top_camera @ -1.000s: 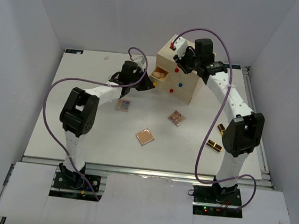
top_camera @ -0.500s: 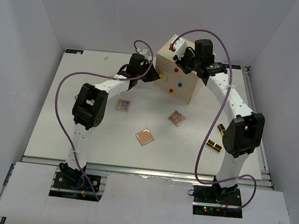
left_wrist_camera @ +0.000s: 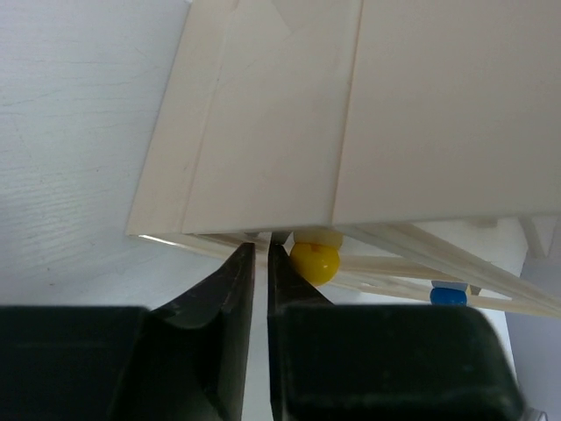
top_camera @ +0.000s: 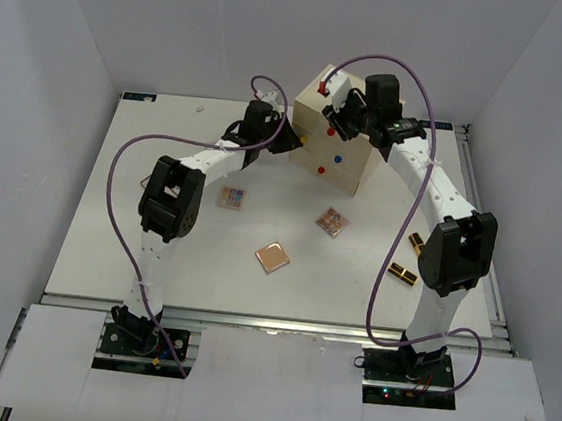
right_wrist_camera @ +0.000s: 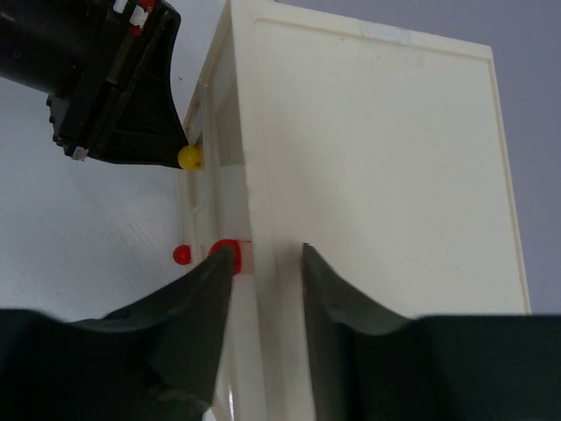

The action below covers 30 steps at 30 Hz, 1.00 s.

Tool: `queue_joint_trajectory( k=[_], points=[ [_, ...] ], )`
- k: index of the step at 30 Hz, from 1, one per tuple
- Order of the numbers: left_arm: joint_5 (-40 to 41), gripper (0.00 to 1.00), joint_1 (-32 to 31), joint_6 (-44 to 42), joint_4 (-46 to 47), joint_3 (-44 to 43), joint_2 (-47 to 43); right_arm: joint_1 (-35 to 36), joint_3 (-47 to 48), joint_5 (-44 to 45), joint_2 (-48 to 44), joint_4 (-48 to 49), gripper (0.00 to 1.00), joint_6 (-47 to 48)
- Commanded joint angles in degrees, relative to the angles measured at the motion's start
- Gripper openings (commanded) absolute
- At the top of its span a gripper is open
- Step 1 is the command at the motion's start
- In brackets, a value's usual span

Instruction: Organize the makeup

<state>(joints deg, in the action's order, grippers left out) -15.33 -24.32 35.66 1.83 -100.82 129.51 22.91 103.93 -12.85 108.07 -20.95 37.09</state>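
On the table lie two patterned palettes (top_camera: pixel 231 197) (top_camera: pixel 332 221), a peach compact (top_camera: pixel 273 257) and two black-and-gold lipstick tubes (top_camera: pixel 416 243) (top_camera: pixel 402 274). No gripper holds any of them. My left gripper (top_camera: pixel 293 139) (left_wrist_camera: pixel 261 250) is shut and empty at the cream chest's front, its right finger against the yellow knob (left_wrist_camera: pixel 314 261). My right gripper (top_camera: pixel 344 112) (right_wrist_camera: pixel 267 254) is open on top of the chest. Its jaws straddle the top front edge, the left finger by a red knob (right_wrist_camera: pixel 225 253). No sponges or bottles are in view.
The cream three-drawer chest (top_camera: pixel 344 137) stands at the back middle, turned at an angle, with blue (left_wrist_camera: pixel 448 296) and red (right_wrist_camera: pixel 181 254) knobs lower down. The left gripper's body (right_wrist_camera: pixel 123 88) shows in the right wrist view. White walls enclose the table.
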Motion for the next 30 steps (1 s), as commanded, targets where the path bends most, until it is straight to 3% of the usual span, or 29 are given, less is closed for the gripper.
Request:
queue_joint_trajectory(
  k=[1,6,15,23,30],
  points=[
    [-0.4,0.27,-0.9,-0.6,5.3,4.2,-8.2,1.5,-2.8,-0.5,1.6,-7.9,0.52,-4.6],
    [-0.1,0.49,-0.9,-2.9,7.5,10.8,-15.8,1.4,0.1,3.0,0.3,-7.8,0.70,-5.3],
    [-1.9,0.69,-0.9,-6.3,10.8,23.9,-29.6,0.4,3.3,2.5,-3.7,-9.5,0.86,-7.1],
    [-6.3,0.80,-0.9,-8.1,15.4,38.0,-40.0,-1.6,-1.1,-5.8,-10.3,-10.5,0.93,-7.3],
    [-13.5,0.82,-1.1,-2.5,24.7,48.3,-43.4,-7.1,-5.1,-15.6,-14.9,-10.7,0.93,-9.9]
  ],
)
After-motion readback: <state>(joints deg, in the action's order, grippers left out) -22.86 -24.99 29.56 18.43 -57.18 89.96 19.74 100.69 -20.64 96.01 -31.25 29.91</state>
